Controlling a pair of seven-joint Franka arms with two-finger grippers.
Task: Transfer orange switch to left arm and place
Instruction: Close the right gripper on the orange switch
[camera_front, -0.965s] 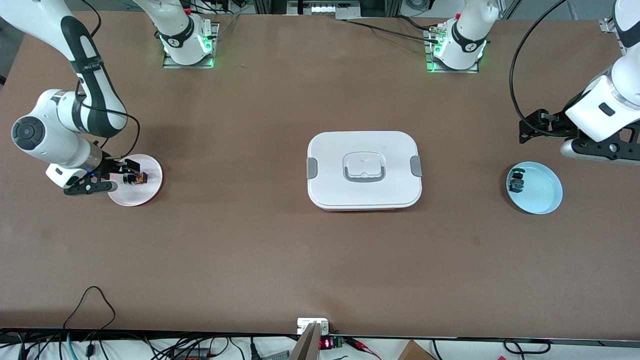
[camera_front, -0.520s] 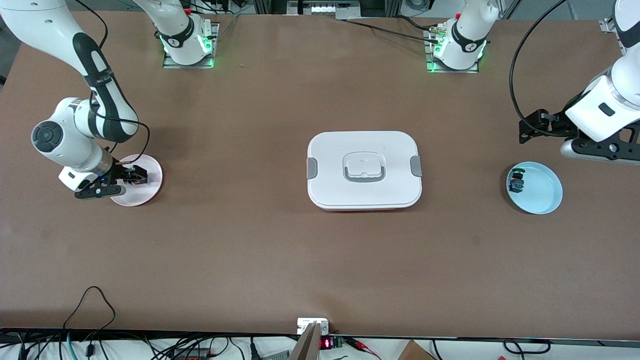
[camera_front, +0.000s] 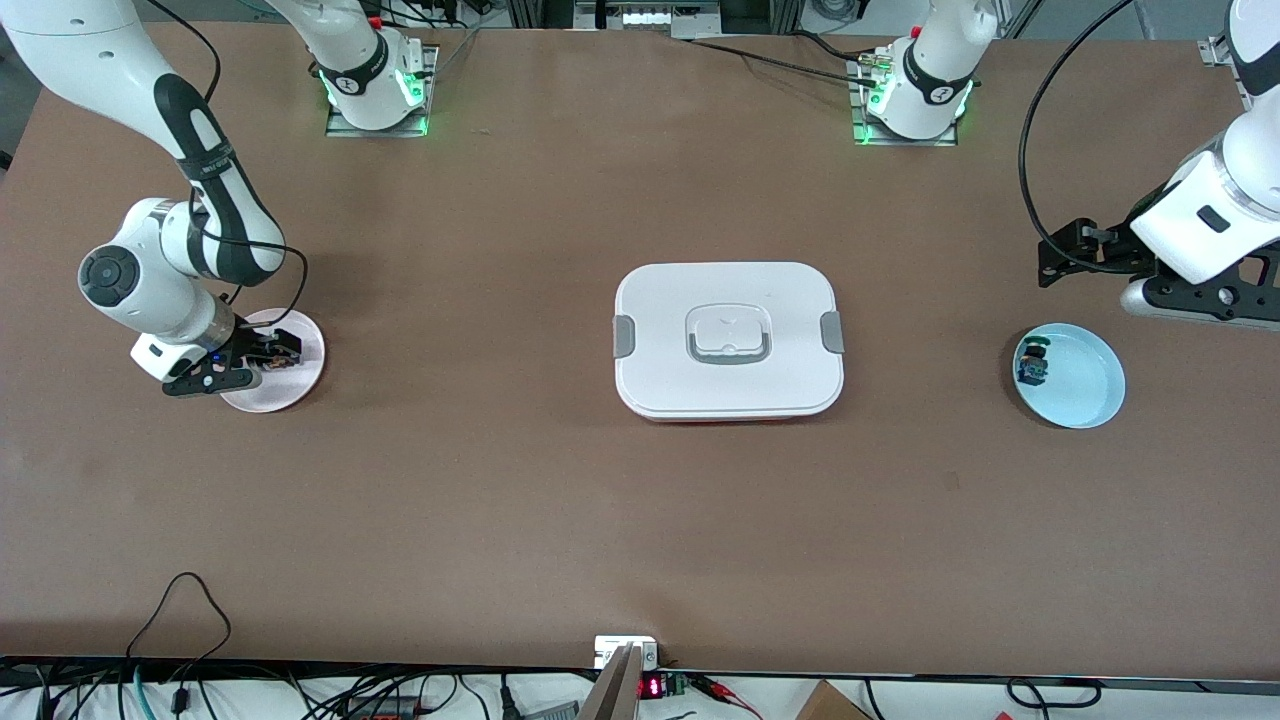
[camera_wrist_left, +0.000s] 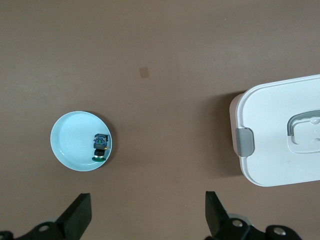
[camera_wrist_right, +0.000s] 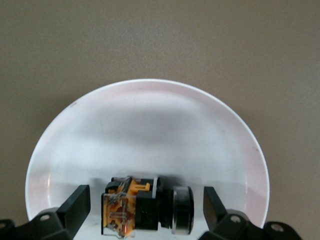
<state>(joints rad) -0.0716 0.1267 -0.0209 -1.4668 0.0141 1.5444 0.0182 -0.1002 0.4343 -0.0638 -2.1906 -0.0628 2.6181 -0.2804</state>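
1. Pale pink, the small round plate (camera_front: 300, 372) lies toward the right arm's end of the table, and the right gripper (camera_front: 272, 353) is low over it, fingers spread wide.
2. In the right wrist view the orange switch (camera_wrist_right: 147, 205) lies on its side on that pink plate (camera_wrist_right: 150, 130), between the two black fingers (camera_wrist_right: 75, 202) with a gap at each end, so neither pad touches it.
3. The switch's orange body points toward one finger and its black cylindrical end toward the other.
4. In the middle of the brown table (camera_front: 640, 520) sits the box (camera_front: 728, 340), white, lid on, with grey side clips, well apart from both plates.
5. Toward the left arm's end lies a light blue plate (camera_front: 1085, 385) with a small blue-and-green component (camera_front: 1032, 363) near its rim on the box's side.
6. The left gripper (camera_wrist_left: 147, 220) hangs over the table near the blue plate, fingers wide apart and holding nothing; the left arm waits.
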